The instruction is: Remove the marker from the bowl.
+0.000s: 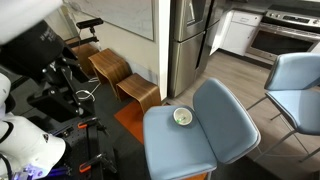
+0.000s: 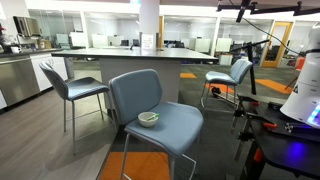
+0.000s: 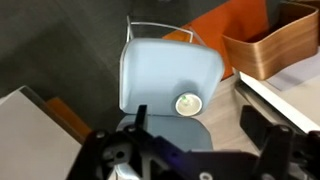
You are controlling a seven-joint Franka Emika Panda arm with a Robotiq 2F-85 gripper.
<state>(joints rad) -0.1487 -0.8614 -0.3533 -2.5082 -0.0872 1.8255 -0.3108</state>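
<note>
Bright, even indoor light falls from overhead in both exterior views, leaving a soft shadow on the floor beneath the blue chair (image 2: 165, 125). Every picture is coarse and soft (the wrist view worst, the gripper (image 3: 197, 135) a dark out-of-focus mass along its lower edge), and pale glare streaks the refrigerator (image 1: 190, 40).

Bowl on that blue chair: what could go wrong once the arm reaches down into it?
The bowl is small and sits loose on the chair seat, so a nudge from the open gripper might slide or tip it. It lies close to the backrest, which the gripper could bump. The green thing in it is small, so the grasp may catch the rim instead.
</note>
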